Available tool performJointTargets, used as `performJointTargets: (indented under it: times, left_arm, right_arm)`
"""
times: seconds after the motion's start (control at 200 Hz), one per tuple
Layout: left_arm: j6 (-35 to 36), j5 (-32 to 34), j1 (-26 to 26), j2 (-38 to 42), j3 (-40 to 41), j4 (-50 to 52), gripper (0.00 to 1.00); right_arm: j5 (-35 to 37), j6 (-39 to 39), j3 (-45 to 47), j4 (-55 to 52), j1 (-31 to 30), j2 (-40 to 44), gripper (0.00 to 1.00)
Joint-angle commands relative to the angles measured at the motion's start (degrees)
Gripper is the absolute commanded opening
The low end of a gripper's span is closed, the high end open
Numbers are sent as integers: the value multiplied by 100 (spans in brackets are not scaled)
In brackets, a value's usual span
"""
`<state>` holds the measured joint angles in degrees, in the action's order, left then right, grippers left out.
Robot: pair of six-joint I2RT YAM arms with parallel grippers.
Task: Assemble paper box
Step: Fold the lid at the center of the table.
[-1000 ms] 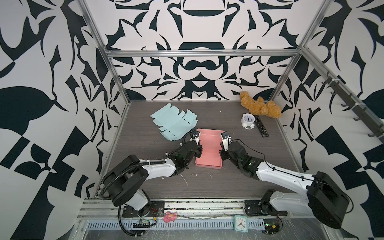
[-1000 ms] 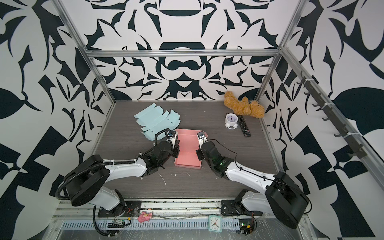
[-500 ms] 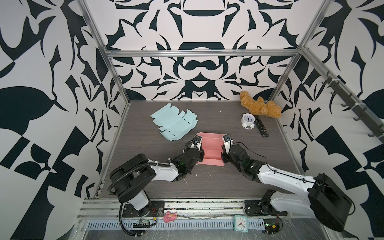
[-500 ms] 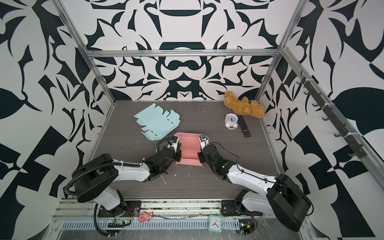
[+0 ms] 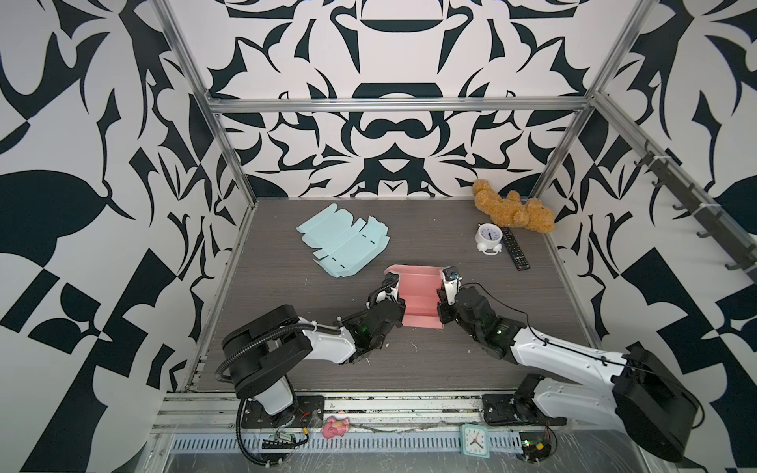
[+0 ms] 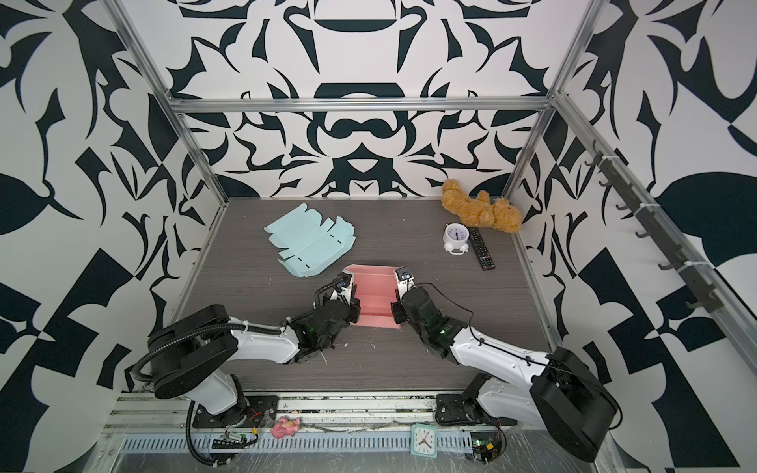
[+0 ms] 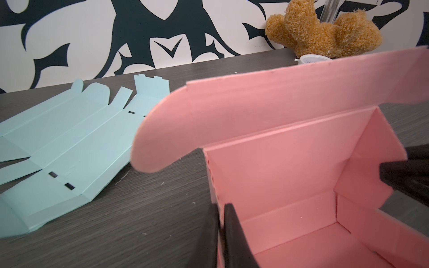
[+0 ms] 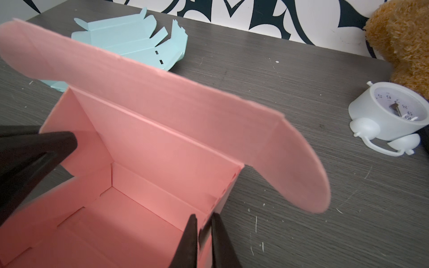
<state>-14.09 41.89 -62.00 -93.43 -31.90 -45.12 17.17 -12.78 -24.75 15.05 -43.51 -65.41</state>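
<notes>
Opposite walls of pink box (image 5: 420, 299) tight between left fingers (image 7: 234, 241) and between right fingers (image 8: 189, 243).

Teddy bear (image 5: 514, 211), white clock (image 5: 489, 238), likely remote (image 5: 515, 248)

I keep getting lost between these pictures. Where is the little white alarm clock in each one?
Top view: white alarm clock toward the back right corner.
Top view: same spot.
Left wrist: a sliver beyond the pink box.
Right wrist: fully visible.
Shared landmark: teddy bear beside it, in all four.
</notes>
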Motion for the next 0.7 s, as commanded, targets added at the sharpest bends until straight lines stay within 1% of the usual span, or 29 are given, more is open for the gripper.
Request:
performJointTargets:
  times: [0.0,0.14,0.335,0.5,0.62,0.695]
  left_arm:
    - [-1,86,-278,-130,40,-67,10]
    - [19,396,-487,-126,57,-58,10]
    - [33,719,-672,-244,19,-58,10]
    - [155,911,-796,-265,-8,-49,11]
    - [233,959,-930,-303,-60,-28,12]
    - [386,1122,-1052,-389,-183,19,13]
  right_arm:
    - [-319,-145,29,40,-79,48,16]
    - [-303,-233,78,-83,-88,163,18]
    - [-173,-453,194,-298,-88,382,25]
    - [181,-841,258,-641,-87,501,30]
    - [217,-1064,294,-743,-88,538,31]
    - [190,-1146,313,-748,-88,538,31]
